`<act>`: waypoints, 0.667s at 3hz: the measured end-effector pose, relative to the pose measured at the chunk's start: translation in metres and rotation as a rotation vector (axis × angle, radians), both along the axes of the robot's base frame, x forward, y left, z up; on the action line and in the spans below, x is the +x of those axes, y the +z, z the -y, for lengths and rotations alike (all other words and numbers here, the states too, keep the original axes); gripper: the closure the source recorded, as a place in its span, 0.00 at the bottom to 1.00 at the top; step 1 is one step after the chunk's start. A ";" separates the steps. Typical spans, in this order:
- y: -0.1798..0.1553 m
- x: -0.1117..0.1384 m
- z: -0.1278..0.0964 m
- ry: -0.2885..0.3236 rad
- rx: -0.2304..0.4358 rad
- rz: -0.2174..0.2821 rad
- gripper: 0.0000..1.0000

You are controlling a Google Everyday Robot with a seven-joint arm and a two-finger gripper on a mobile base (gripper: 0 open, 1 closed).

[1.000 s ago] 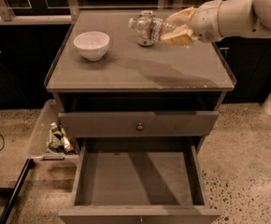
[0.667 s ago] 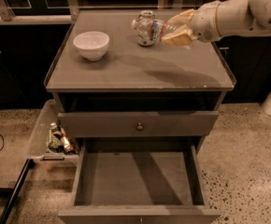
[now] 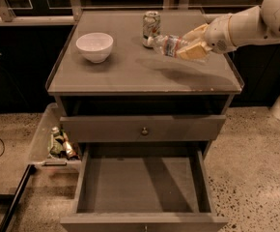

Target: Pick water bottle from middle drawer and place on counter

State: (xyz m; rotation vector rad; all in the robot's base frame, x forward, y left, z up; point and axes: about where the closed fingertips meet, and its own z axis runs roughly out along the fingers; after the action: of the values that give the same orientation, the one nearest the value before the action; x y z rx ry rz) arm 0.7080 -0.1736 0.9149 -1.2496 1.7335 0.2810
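The water bottle [image 3: 169,45], clear with a dark reddish label band, lies sideways in my gripper [image 3: 190,43], cap pointing left, held a little above the counter [image 3: 130,71]. The gripper's pale fingers are shut on the bottle's base end, over the counter's right half. My white arm [image 3: 248,23] reaches in from the upper right. The middle drawer [image 3: 142,185] stands pulled open below, its flat floor bare.
A white bowl [image 3: 94,46] sits on the counter's left. A green-and-white soda can [image 3: 151,27] stands upright just behind the bottle's cap. A closed drawer front with a round knob [image 3: 144,130] is above the open drawer. A pale side tray [image 3: 58,144] at left holds small coloured tubes.
The bottle and gripper have tilted and dropped slightly toward the counter, so the soda can behind now shows apart from the bottle.
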 end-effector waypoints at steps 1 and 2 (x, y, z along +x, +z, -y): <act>-0.025 0.007 0.008 -0.016 0.011 -0.060 1.00; -0.040 0.011 0.009 -0.015 0.031 -0.090 1.00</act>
State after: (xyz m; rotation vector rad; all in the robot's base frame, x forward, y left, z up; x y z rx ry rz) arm 0.7188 -0.1825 0.8745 -1.2178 1.8079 0.3590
